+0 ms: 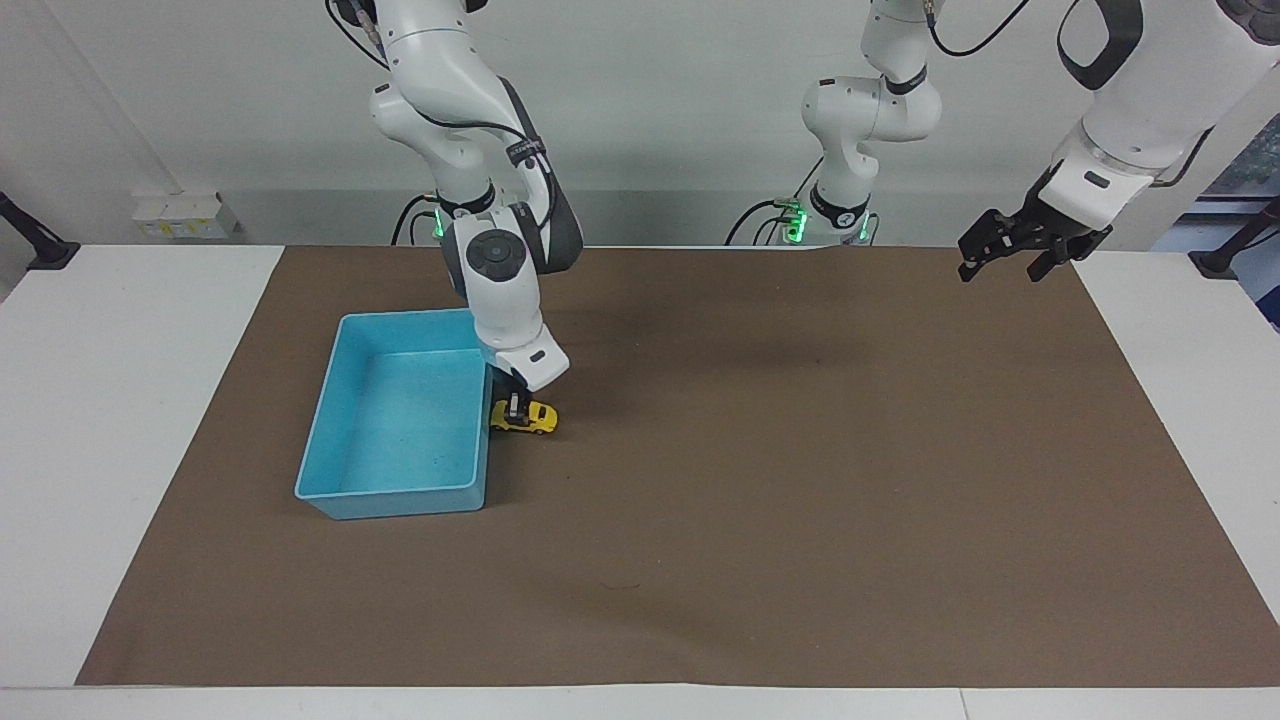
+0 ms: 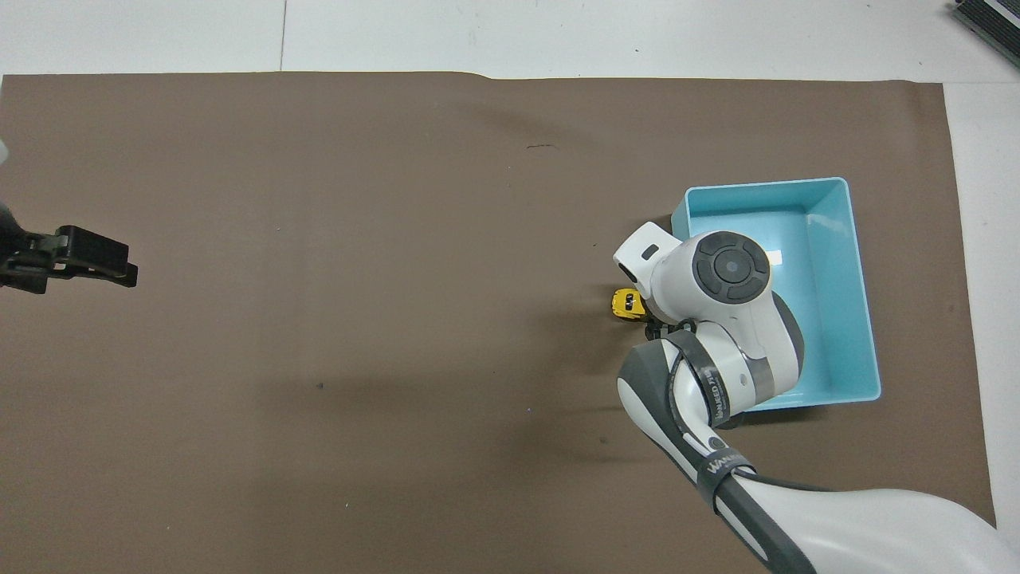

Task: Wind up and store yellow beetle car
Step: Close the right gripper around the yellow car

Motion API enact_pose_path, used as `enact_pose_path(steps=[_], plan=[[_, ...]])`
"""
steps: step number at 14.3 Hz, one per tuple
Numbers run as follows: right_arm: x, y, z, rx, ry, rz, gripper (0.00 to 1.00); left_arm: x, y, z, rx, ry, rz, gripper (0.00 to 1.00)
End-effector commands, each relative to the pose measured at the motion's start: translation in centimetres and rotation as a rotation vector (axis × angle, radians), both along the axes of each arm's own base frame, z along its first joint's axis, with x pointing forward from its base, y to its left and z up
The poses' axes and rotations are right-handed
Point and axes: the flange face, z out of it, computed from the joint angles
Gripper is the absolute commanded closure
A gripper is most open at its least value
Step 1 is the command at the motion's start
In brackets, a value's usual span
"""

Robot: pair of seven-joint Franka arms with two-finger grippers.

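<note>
Facing view: my right pincer (image 1: 516, 410) is down on the yellow beetle car (image 1: 527, 418), fingers pinching its roof end. Car sits on the brown mat (image 1: 800, 480), wheels down, just beside the blue bin (image 1: 330, 455), at 3 o'clock of its wall. Bin holds nothing. My left pincer (image 1: 1010, 250) waits, spread, raised over the mat's corner at 1 o'clock.

Overhead view: my wrist hides most of the car (image 2: 625, 304); only its nose shows, at 9 o'clock of the bin (image 2: 865, 319). Left pincer (image 2: 119, 271) idle at 9 o'clock.

Judgement: winding in hand or near done; storing not yet done.

Yellow beetle car (image 1: 528, 417), light blue bin (image 1: 330, 420), plain brown mat (image 1: 800, 480), white table (image 1: 100, 400).
</note>
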Motion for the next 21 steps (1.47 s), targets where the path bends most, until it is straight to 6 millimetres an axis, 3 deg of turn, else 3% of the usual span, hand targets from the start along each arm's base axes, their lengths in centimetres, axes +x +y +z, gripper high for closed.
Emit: enact_pose_path(steps=[1,9,16,21], plan=[[0.1,0.1,-0.1,-0.008,-0.017,0.043,0.9,-0.8,0.3,0.2,0.003,0.009,0.008,0.0],[1.4,1.5,3.0,0.002,-0.04,0.045,0.93,-0.8,0.3,0.2,0.003,0.009,0.008,0.0],[2.3,3.4,8.9,0.011,-0.012,0.025,0.93,-0.8,0.2,0.2,0.003,0.009,0.006,0.0],[2.4,1.5,13.6,-0.001,0.006,0.003,0.93,-0.8,0.3,0.2,0.003,0.009,0.008,0.0]])
